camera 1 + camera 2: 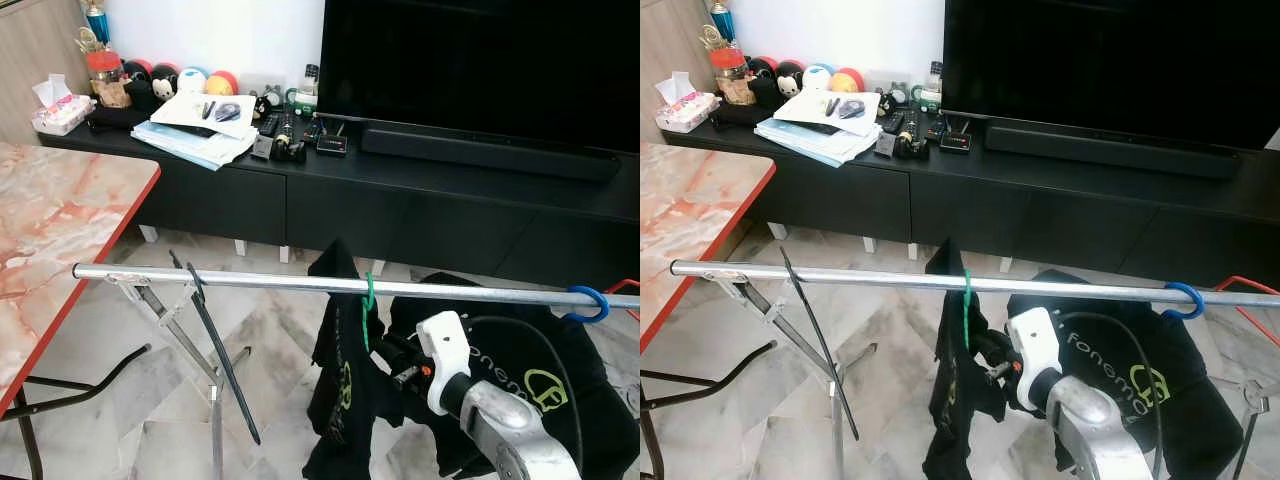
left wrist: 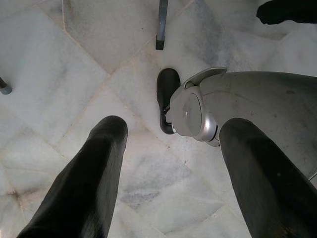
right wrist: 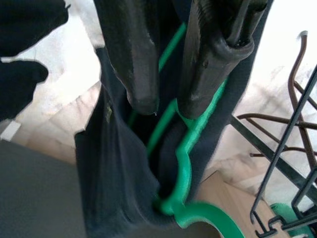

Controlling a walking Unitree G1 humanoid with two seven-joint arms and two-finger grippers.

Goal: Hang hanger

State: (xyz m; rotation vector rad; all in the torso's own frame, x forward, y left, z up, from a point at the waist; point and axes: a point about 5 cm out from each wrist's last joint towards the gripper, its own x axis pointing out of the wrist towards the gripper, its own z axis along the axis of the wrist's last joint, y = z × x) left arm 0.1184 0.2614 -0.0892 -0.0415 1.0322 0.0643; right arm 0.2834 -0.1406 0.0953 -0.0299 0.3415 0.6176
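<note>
A silver rail (image 1: 260,282) runs just above the right end effector (image 1: 385,352), carrying a green hanger (image 1: 368,296) and a blue hook (image 1: 587,303)

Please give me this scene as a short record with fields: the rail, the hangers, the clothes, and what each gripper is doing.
rail: silver rail of a drying rack, running left to right
green hanger: green hanger hooked over the rail, carrying a black garment
blue hanger: blue hanger hooked further right
right gripper: right gripper at the green hanger, one finger on each side of it
left gripper: left gripper open, pointing at the marble floor
</note>
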